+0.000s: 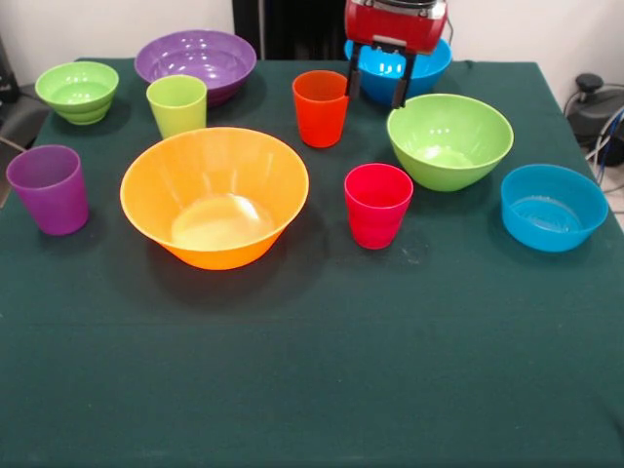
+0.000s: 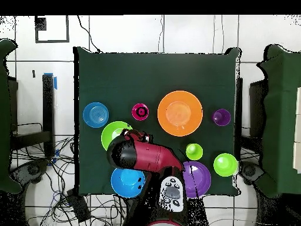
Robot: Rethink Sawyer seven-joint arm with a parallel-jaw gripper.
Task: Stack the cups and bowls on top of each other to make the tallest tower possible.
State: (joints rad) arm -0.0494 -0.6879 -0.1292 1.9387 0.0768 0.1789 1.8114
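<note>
All the cups and bowls stand apart on the green table; nothing is stacked. Cups: purple, lime green, orange, red-pink. Bowls: large orange-yellow, purple, small ribbed lime green, medium lime green, blue at the right, blue at the back. My gripper is open and empty. It hangs between the orange cup and the medium lime green bowl. In the overhead view the arm hides the orange cup.
The table wears a dark green cloth with a wide bare stretch along its front. Cables and a black device lie off the table's right edge. In the overhead view cables trail on the floor beside the table.
</note>
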